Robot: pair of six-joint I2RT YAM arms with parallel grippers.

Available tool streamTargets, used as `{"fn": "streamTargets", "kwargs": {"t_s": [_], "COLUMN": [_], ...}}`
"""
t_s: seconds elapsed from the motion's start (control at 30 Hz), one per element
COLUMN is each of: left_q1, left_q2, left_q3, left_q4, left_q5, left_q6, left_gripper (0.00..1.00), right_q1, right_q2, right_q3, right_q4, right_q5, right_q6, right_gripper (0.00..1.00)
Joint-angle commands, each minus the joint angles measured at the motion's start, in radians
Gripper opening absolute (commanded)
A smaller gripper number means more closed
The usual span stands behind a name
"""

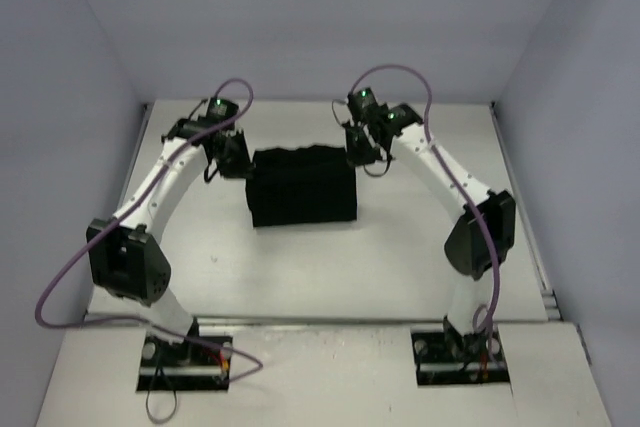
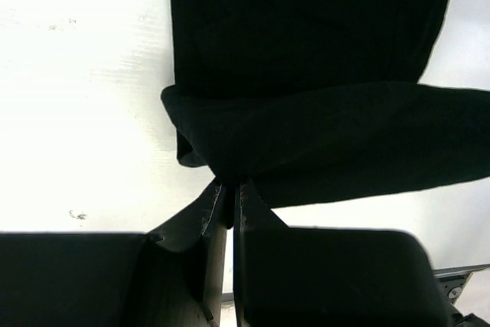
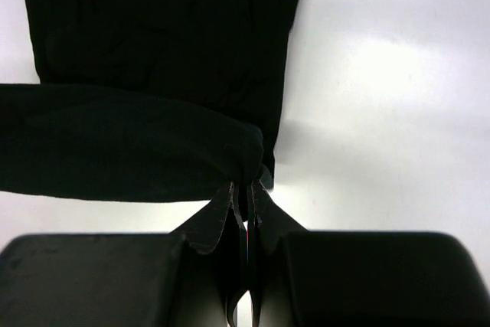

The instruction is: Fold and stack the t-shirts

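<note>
Folding the black t-shirt (image 1: pixel 302 197) in half, far on the desk (image 1: pixel 420 247), with left hand (image 1: pixel 238 159) and right hand (image 1: pixel 356 147) each pinching a corner. Next, probably: laying that edge down square, then releasing.

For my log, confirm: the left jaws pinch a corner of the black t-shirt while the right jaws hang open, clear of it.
Wrong on the right jaws: the right wrist view shows them shut on the t-shirt, pinching its other corner.
</note>
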Motion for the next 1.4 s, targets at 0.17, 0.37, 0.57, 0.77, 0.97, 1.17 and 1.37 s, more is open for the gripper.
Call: {"fn": "streamTargets", "kwargs": {"t_s": [0.17, 0.37, 0.57, 0.77, 0.97, 1.17, 1.37], "left_q1": [0.082, 0.114, 0.141, 0.157, 0.183, 0.212, 0.162], "left_q2": [0.178, 0.281, 0.401, 0.493, 0.581, 0.539, 0.385], "left_q3": [0.209, 0.32, 0.393, 0.463, 0.566, 0.697, 0.505], "left_q4": [0.048, 0.049, 0.053, 0.058, 0.067, 0.097, 0.241], "left_q5": [0.053, 0.08, 0.125, 0.136, 0.152, 0.147, 0.213], "left_q6": [0.048, 0.043, 0.033, 0.03, 0.037, 0.113, 0.238], "left_gripper": [0.0, 0.0, 0.0, 0.0, 0.2, 0.57, 0.58], "right_q1": [-0.076, -0.121, -0.148, -0.157, -0.169, -0.212, -0.219], "right_q2": [0.23, 0.365, 0.508, 0.613, 0.665, 0.587, 0.418], "right_q3": [0.306, 0.466, 0.607, 0.726, 0.761, 0.803, 0.598], "right_q4": [-0.025, -0.024, -0.02, -0.012, 0.054, 0.105, 0.157], "right_q5": [-0.043, -0.065, -0.084, -0.083, -0.074, -0.118, -0.288], "right_q6": [-0.084, -0.097, -0.123, -0.132, -0.114, -0.087, -0.149], "right_gripper": [0.0, 0.0, 0.0, 0.04, 0.28, 0.36, 0.37]}}
